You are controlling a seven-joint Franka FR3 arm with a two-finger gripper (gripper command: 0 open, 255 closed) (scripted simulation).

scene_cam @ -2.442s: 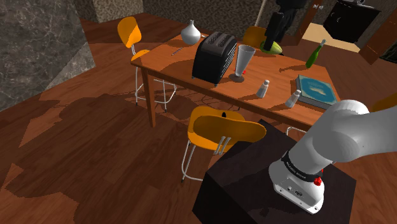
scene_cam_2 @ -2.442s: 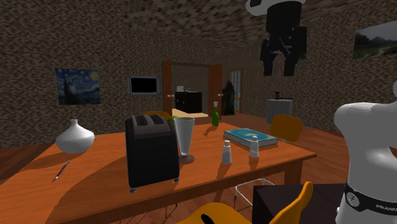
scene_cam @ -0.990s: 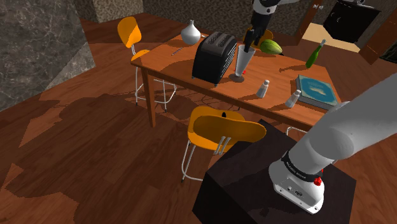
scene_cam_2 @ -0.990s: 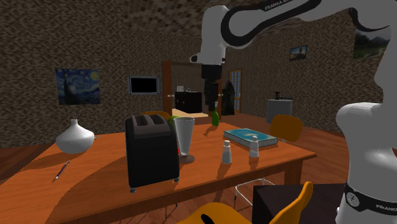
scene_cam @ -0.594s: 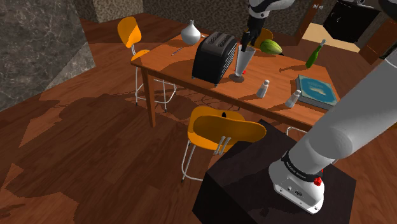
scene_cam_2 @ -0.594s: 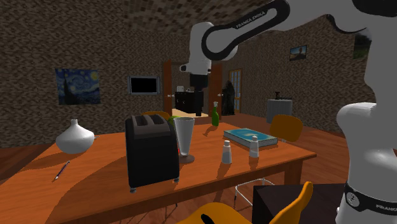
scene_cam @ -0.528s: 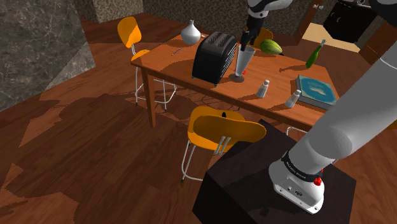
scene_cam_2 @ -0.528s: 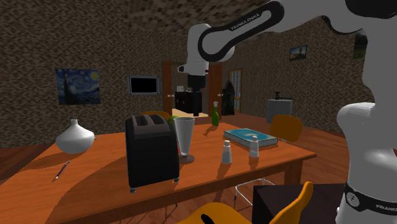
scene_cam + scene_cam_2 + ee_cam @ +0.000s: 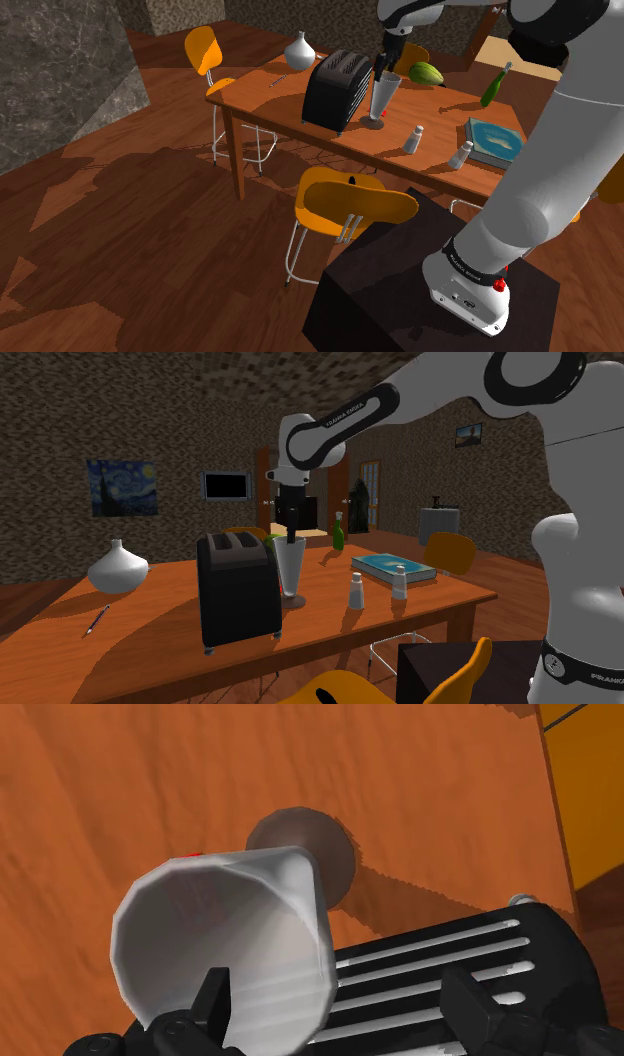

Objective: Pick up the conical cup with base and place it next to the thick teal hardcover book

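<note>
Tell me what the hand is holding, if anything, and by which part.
Nothing is held. The hand is open at the rim of the cup, one finger over its inside, the other clear of its wall.

Both exterior cameras share the table (image 9: 255, 92), wrist close above.

The black toaster (image 9: 335, 88) stands just beside the grey cup (image 9: 381, 97), under one of my parted jaws. Between cup and teal book (image 9: 498, 143) at the counter's (image 9: 262, 97) end stand two white shakers (image 9: 412, 138), with bare wood around and between them.
</note>
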